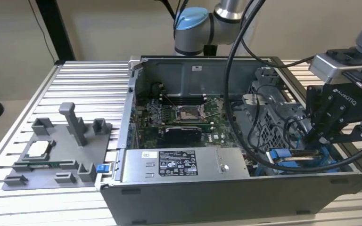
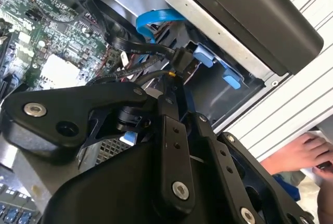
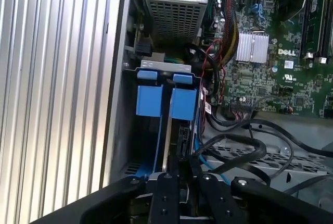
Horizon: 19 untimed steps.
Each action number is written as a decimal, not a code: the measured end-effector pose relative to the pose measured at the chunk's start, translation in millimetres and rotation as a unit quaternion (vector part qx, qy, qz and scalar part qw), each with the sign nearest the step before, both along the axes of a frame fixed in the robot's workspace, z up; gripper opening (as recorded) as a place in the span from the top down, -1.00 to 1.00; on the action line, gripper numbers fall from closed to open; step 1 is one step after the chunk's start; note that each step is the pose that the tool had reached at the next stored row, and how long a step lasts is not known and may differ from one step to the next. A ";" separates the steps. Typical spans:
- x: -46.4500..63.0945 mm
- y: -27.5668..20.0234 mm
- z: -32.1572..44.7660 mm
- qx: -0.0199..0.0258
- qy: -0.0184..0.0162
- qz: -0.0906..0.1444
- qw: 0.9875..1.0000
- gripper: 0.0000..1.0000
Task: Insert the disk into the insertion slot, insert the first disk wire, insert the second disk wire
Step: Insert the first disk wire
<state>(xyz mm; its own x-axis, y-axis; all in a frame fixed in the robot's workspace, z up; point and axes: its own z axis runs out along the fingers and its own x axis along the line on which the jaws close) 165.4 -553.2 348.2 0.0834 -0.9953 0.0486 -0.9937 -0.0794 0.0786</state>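
Down in the four-o'clock corner of the open computer case [image 1: 231,197], as the exterior view shows it, my tool [image 1: 322,136] hangs low over the drive bay. The disk [image 1: 294,157] already lies there in its slot, its bright blue frame showing among loose black cables. In the first wrist view I look along it edge-on, with its two blue tabs [image 3: 184,103] side by side. The grey power supply box [image 1: 175,165] sits at twelve o'clock of the disk and the motherboard [image 1: 181,120] at about two. I judge the disk step done.

My fingers [image 2: 171,130] are drawn together. In the second wrist view their tips meet at the black connector of a disk wire [image 2: 182,58], just beside the blue frame. I appear to be pinching that connector, though my own linkage hides part of the contact. Whether the plug is home I cannot tell.

The disk looks rigid and fairly dense, and its plastic frame probably gives a little at the tabs, so the frame's edges are the place to hold it, not the labelled face. The wire is the opposite — a limp cable ending in a small stiff shell. I judge the shell the only sound grip, since pulling on the cord would strain it. The plug is likely delicate if pushed in crooked.

A person's hand [image 2: 296,153] is beyond the case wall, over the slatted worktop [image 1: 86,80].
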 end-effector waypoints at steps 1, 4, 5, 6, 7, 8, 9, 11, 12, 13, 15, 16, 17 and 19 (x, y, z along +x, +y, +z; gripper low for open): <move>0.3 1.2 -0.6 -0.005 0.000 0.000 1.000 1.00; 0.5 3.1 -2.4 -0.016 0.000 0.000 1.000 1.00; 0.5 3.4 -3.0 -0.018 0.000 0.000 1.000 1.00; 0.6 3.9 -3.4 -0.019 0.000 0.000 1.000 1.00; 0.5 4.4 -3.7 -0.019 0.000 0.000 1.000 1.00; 0.5 4.9 -3.9 -0.019 0.000 0.000 1.000 1.00; 0.6 5.3 -4.1 -0.019 0.000 0.000 1.000 1.00; 0.6 6.0 -4.7 -0.019 0.000 0.000 1.000 1.00; 0.6 6.1 -5.1 -0.019 0.000 0.000 1.000 1.00; 0.7 6.2 -5.5 -0.019 0.000 0.000 1.000 1.00; 0.9 6.3 -6.4 -0.019 0.000 0.000 1.000 1.00; 1.0 6.4 -6.8 -0.019 0.000 0.000 1.000 1.00; 1.1 6.4 -7.1 -0.019 0.000 0.000 1.000 1.00; 1.3 6.6 -7.5 -0.019 0.000 0.000 1.000 1.00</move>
<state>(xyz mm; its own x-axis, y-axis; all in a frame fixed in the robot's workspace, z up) 166.7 -546.6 340.7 0.0834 -0.9928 0.0863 -0.9937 -0.0764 0.0816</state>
